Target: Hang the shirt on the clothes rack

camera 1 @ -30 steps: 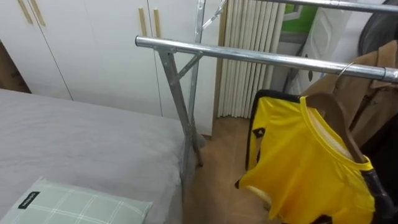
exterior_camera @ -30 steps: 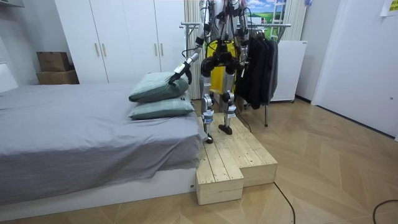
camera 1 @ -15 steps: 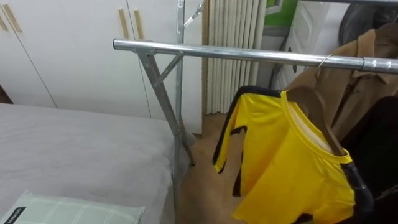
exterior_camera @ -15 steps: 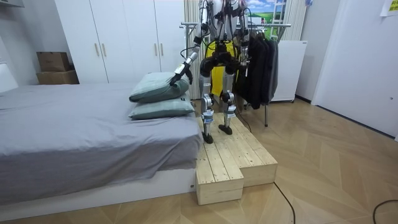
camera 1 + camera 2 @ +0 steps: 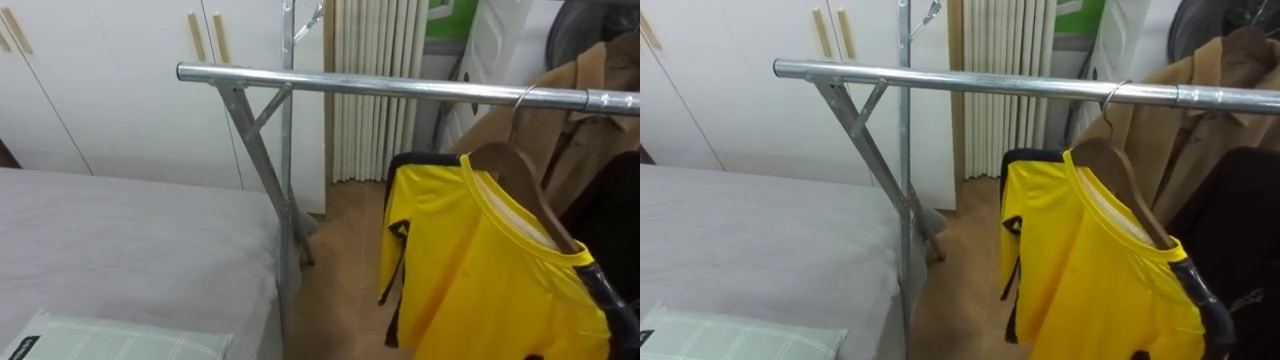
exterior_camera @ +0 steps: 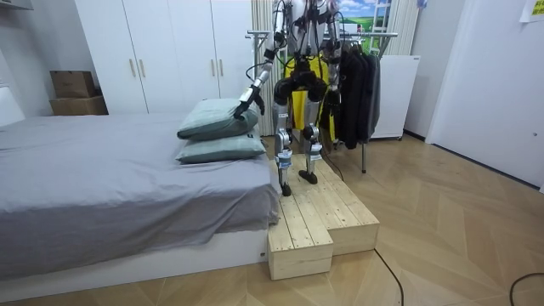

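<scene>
A yellow shirt (image 5: 480, 270) with black trim hangs on a wooden hanger (image 5: 520, 175). The hanger's wire hook sits over the metal rail (image 5: 400, 88) of the clothes rack, close to a brown coat (image 5: 590, 110). Black trim shows at the shirt's right shoulder end, partly cut off by the picture's edge. In the room view I stand on a wooden platform (image 6: 319, 217) facing the rack, with my left hand (image 6: 252, 99) stretched out over the pillows (image 6: 217, 119).
The grey bed (image 5: 130, 240) with a checked green pillow (image 5: 120, 340) lies to my left, beside the rack's slanted leg (image 5: 262, 165). White wardrobe doors (image 5: 110, 80) stand behind. Dark clothes (image 6: 357, 93) fill the rack's right end.
The view turned right, then held. The shirt's body has swung to the right under the rail while its hook stayed in place. My left arm stayed at about the same height.
</scene>
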Controlling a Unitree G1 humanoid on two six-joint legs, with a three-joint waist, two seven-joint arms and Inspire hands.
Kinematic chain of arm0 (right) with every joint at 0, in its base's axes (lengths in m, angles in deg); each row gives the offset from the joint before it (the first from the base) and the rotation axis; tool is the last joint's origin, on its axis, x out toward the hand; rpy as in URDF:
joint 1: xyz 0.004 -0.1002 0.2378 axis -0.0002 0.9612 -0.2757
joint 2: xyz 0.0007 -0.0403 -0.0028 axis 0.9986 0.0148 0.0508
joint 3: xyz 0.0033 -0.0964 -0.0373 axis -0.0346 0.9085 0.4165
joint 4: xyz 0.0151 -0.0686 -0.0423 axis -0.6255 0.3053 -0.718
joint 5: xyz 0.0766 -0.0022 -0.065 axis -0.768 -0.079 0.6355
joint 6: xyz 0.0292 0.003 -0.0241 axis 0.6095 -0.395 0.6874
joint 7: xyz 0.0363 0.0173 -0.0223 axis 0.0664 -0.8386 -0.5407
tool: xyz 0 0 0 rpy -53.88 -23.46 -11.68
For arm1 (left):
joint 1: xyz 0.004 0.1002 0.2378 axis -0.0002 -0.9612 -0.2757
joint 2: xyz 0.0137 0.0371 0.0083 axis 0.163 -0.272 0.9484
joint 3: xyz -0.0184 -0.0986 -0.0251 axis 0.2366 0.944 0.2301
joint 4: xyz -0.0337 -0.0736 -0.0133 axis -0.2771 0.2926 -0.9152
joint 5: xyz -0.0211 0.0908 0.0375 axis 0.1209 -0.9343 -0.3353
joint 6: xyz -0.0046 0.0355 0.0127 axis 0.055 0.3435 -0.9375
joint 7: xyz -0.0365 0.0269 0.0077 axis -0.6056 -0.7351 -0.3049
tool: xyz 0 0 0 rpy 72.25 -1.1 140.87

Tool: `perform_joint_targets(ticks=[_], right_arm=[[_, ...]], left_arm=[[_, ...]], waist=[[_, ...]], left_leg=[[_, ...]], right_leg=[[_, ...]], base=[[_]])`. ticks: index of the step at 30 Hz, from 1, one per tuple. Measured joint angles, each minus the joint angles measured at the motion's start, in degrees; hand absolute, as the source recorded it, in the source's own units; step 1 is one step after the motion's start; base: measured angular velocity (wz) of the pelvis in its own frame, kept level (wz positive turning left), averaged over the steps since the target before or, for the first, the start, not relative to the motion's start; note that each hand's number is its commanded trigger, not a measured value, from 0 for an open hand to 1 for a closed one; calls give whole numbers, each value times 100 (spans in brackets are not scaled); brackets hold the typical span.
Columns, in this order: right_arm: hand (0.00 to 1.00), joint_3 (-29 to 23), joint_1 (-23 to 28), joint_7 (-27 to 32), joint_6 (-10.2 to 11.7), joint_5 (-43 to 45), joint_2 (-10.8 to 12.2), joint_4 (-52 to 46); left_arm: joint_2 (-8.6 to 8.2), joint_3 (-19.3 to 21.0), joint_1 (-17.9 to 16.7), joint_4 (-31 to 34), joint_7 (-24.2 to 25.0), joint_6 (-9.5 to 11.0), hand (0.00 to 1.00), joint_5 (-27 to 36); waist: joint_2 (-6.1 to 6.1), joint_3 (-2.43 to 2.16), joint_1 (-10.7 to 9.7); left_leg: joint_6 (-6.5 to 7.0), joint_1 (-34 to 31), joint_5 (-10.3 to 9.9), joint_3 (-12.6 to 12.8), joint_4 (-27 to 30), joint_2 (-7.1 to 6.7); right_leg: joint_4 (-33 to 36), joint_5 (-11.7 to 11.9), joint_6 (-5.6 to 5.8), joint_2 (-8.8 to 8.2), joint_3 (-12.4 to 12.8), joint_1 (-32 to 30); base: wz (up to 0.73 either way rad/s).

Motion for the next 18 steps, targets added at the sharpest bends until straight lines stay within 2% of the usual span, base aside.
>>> perform_joint_targets(ticks=[3, 6, 8, 10, 11, 12, 13, 15, 16, 17, 18], right_arm=[[0, 257, 7, -177, -239, 51, -17, 4], [0, 421, -32, -411, -412, 92, -20, 9], [0, 420, -88, -508, -462, 122, -58, 10], [0, 417, -197, -535, -522, 112, -86, 31], [0, 404, -249, -529, -537, 30, -108, 81], [0, 395, -249, -525, -547, -26, -117, 98], [0, 389, -261, -521, -575, -66, -126, 180], [0, 367, -294, -543, -588, -99, -159, 231], [0, 360, -313, -543, -587, -120, -168, 234], [0, 339, -368, -541, -587, -151, -183, 247], [0, 332, -366, -539, -586, -265, -198, 252]], left_arm=[[16, -241, 67, -38, 135, -9, 0, -97], [65, -509, 193, -38, 196, -11, 0, -108], [60, -728, 201, -36, 285, -12, 0, -368], [60, -847, 202, -26, 389, -38, 0, -696], [57, -846, 265, -13, 450, -40, 0, -890], [58, -836, 332, -13, 454, -43, 0, -983], [60, -851, 462, -12, 447, -43, 0, -1145], [42, -952, 601, -16, 439, -41, 0, -1329], [39, -960, 609, -12, 431, -40, 0, -1342], [25, -954, 606, -10, 428, -40, 0, -1377], [25, -932, 614, -1, 426, -40, 0, -1384]], waist=[[80, 25, 26], [116, 14, 82], [145, -1, 119], [170, -3, 109], [202, -20, 88], [196, -18, 82], [181, -14, 71], [112, -8, 100], [100, -15, 106], [74, -17, 112], [44, -26, 104]], left_leg=[[-15, -136, -28, -108, 114, -4], [-15, -368, -26, -315, 254, -59], [-20, -493, -6, -377, 304, -88], [-14, -629, 18, -420, 400, -108], [-7, -751, 63, -401, 482, -115], [4, -799, 110, -371, 502, -125], [31, -851, 221, -249, 509, -149], [106, -887, 455, 347, 466, -159], [142, -902, 504, 537, 465, -149], [179, -909, 529, 890, 520, -75], [222, -895, 461, 1222, 723, 11]], right_leg=[[84, -50, -23, -54, -160, -74], [291, -163, -35, -150, -344, -256], [446, -242, -53, -222, -466, -364], [525, -293, -63, -311, -630, -434], [537, -326, -62, -374, -814, -418], [546, -354, -62, -428, -949, -414], [563, -423, -56, -552, -1210, -343], [563, -545, -51, -808, -1660, -207], [566, -583, -64, -853, -1760, -191], [561, -608, -74, -954, -2003, -139], [559, -635, -76, -1037, -2276, -42]], base=[[15], [34], [38], [48], [67], [109], [121], [121], [92], [92], [96]])
